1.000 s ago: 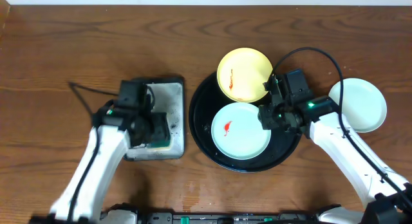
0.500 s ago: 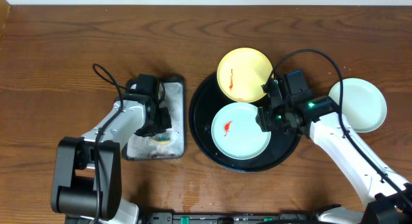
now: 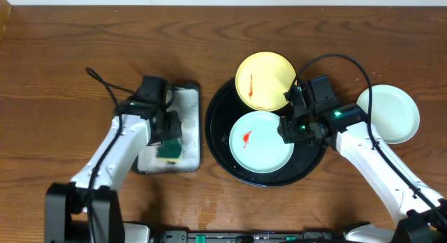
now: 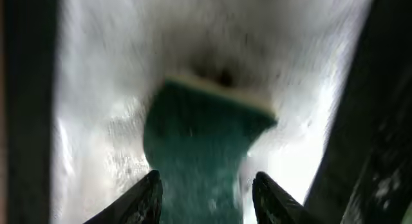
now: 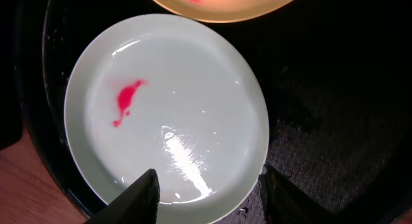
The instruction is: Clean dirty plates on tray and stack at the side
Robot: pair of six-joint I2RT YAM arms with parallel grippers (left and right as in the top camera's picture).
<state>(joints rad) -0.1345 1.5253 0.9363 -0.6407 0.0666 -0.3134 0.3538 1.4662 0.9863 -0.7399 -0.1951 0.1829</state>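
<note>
The right end effector [image 5: 207, 197] hangs half open and empty over the right rim of a mint plate [image 5: 193, 102] lying flat in the black tray [image 5: 322, 121], centre frame. Its red smear [image 5: 127, 100] slants up to the right. A yellow plate [image 3: 265, 79] overlaps the tray's top edge, and a second mint plate [image 3: 394, 114] sits on the counter [image 3: 70, 47], far right. The left end effector [image 4: 205, 195] pinches a green sponge [image 4: 199, 134] over the small tray [image 3: 190, 107].

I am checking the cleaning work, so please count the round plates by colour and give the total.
Pale yellow round plate: 1
Pale mint-blue round plates: 2
Total: 3
</note>
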